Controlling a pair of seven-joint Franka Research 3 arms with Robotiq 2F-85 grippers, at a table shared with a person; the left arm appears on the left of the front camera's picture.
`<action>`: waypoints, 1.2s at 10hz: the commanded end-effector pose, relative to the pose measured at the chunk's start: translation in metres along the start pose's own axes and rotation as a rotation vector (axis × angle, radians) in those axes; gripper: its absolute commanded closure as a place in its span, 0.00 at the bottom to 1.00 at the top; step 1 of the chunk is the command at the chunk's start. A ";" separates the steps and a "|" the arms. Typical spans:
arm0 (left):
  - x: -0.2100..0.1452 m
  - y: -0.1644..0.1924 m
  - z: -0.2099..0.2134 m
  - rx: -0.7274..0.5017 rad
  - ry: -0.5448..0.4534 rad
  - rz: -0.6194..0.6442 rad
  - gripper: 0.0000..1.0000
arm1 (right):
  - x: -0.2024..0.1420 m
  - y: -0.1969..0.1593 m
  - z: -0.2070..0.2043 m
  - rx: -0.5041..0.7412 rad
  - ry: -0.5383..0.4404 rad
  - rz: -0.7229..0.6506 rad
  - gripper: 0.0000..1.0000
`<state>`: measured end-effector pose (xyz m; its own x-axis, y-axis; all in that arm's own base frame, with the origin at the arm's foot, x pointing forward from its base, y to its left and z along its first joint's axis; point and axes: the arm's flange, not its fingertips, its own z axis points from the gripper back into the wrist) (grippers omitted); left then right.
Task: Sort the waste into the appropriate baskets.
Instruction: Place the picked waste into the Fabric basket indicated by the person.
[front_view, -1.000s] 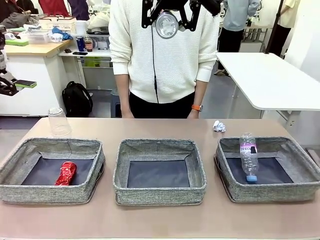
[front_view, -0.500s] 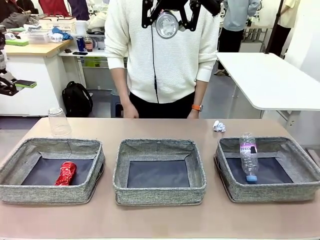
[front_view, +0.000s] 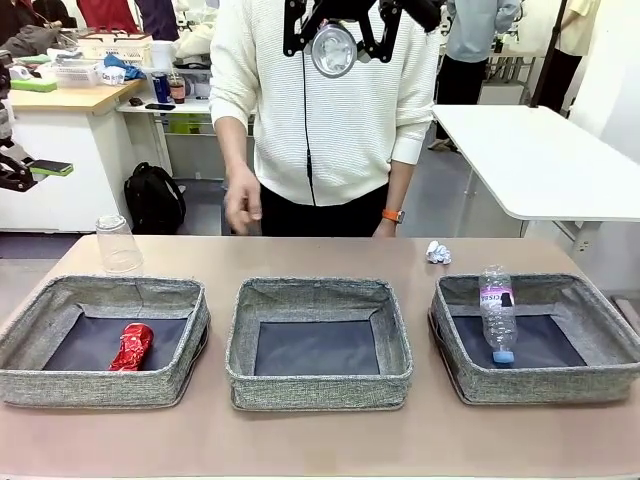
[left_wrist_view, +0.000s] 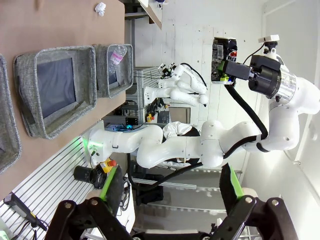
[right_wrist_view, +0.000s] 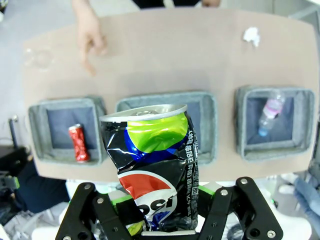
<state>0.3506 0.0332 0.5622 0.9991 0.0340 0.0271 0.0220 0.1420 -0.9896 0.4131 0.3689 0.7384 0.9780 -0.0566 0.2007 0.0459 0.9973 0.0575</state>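
Presently we log the table (front_view: 330, 256), edges cropped: left basket (front_view: 100, 387) at 8 o'clock, middle basket (front_view: 318, 390) at 6, right basket (front_view: 540, 385) at 4. Left gripper (left_wrist_view: 171, 187): jaws apart. Right gripper (right_wrist_view: 162, 200) clamps the crushed dark-blue can (right_wrist_view: 150, 160), base hidden, print partly readable. Bottle (front_view: 497, 312) in right basket, label illegible; red can (front_view: 131, 346) in left basket; cup (front_view: 118, 243) faint at 10; paper wad (front_view: 438, 252) at 2.

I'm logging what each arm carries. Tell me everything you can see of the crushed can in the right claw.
The crushed can looks like thin, dented metal. It is dark blue with green, red and white print and a silver rim. The shut right claw clamps its near end, and the rimmed end points down toward the table. The can is held high in the air, and nothing else touches it.
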 end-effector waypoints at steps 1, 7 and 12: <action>-0.002 0.001 0.002 0.003 0.011 -0.020 0.00 | -0.002 0.000 0.000 0.000 -0.005 0.001 1.00; -0.002 0.001 0.002 0.003 0.011 -0.020 0.00 | -0.002 0.000 0.000 0.000 -0.005 0.001 1.00; -0.004 0.004 0.008 0.100 0.014 -0.009 0.00 | 0.005 0.011 -0.016 -0.005 0.031 0.098 1.00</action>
<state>0.3494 0.0350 0.5597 0.9994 0.0291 0.0209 0.0156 0.1715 -0.9851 0.4151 0.3720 0.7332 0.9809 -0.0306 0.1918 0.0213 0.9985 0.0502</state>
